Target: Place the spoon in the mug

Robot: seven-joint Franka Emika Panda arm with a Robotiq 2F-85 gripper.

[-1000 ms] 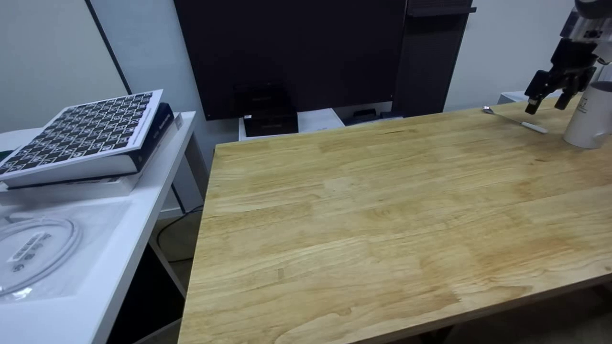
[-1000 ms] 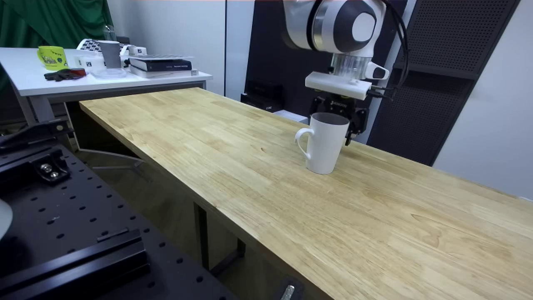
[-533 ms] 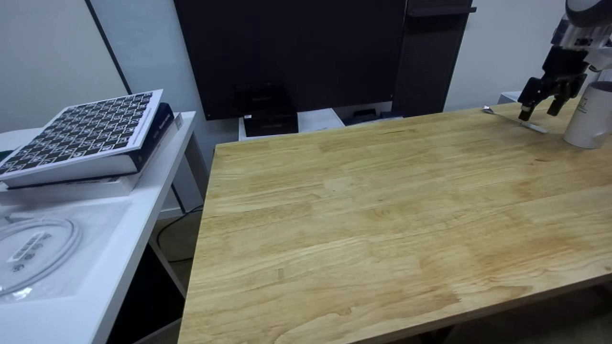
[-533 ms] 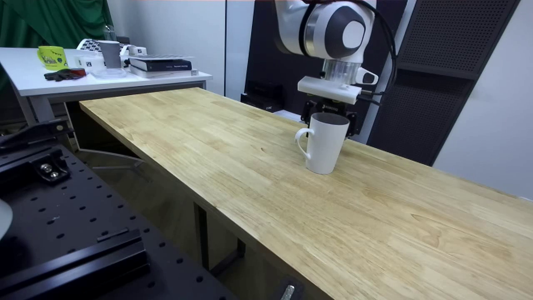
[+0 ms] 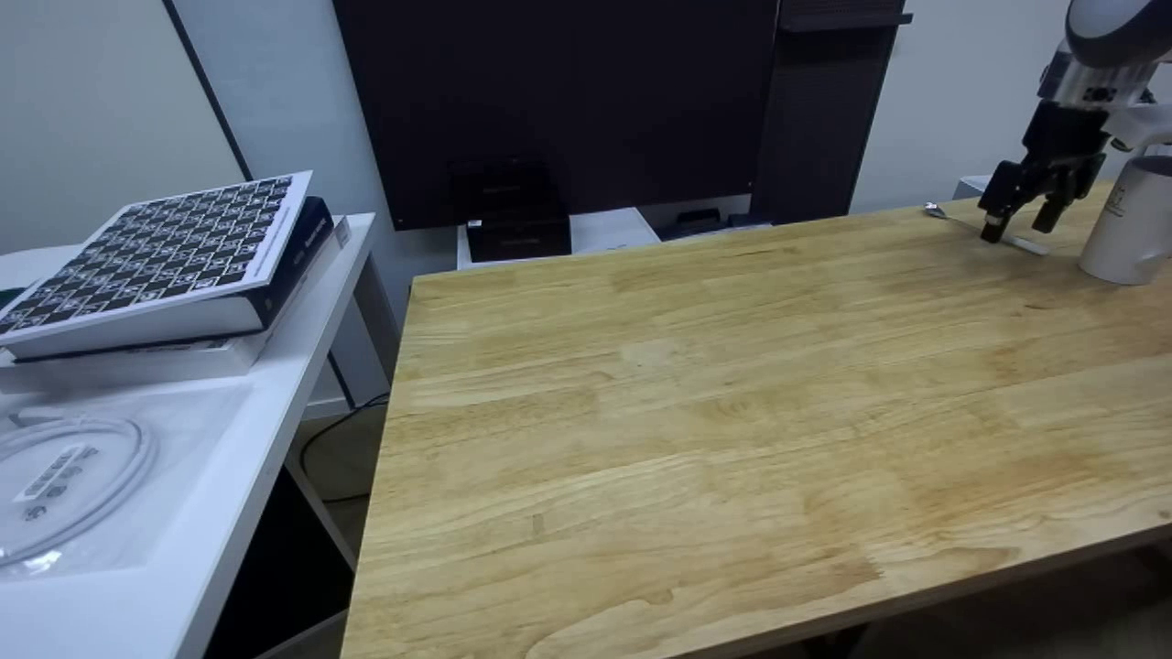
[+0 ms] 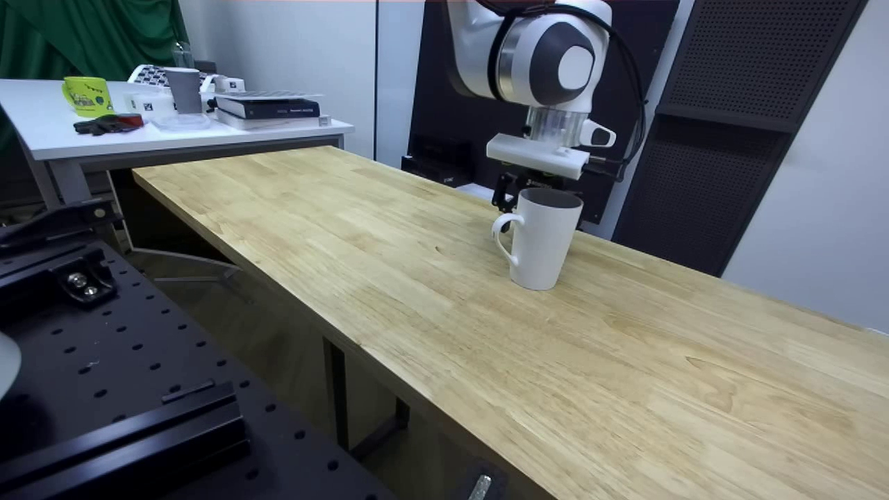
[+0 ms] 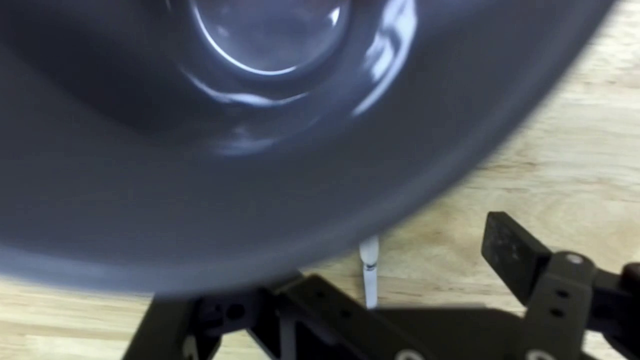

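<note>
The spoon (image 5: 1027,245) lies flat on the table, bowl toward the far edge and pale handle toward the mug. In the wrist view a short piece of the spoon (image 7: 370,285) shows between the jaws, the rest hidden by the mug's rim and the gripper. The pale mug (image 5: 1128,224) stands upright beside it; it also shows in an exterior view (image 6: 545,243), where it hides the spoon. The mug's grey inside (image 7: 240,200) fills the top of the wrist view. My gripper (image 5: 1017,229) is open and empty, low over the spoon's handle; the mug partly hides one finger in the wrist view (image 7: 400,255).
The wooden table (image 5: 732,412) has its far edge close behind the spoon. The mug's handle (image 6: 505,236) points away from the gripper. A white side table with stacked books (image 5: 174,256) stands apart. A black perforated board (image 6: 208,389) stands along the near side.
The arm and gripper have moved left and down in both exterior views, bringing the open fingers lower over the spoon's handle. The spoon and mug have not moved.
</note>
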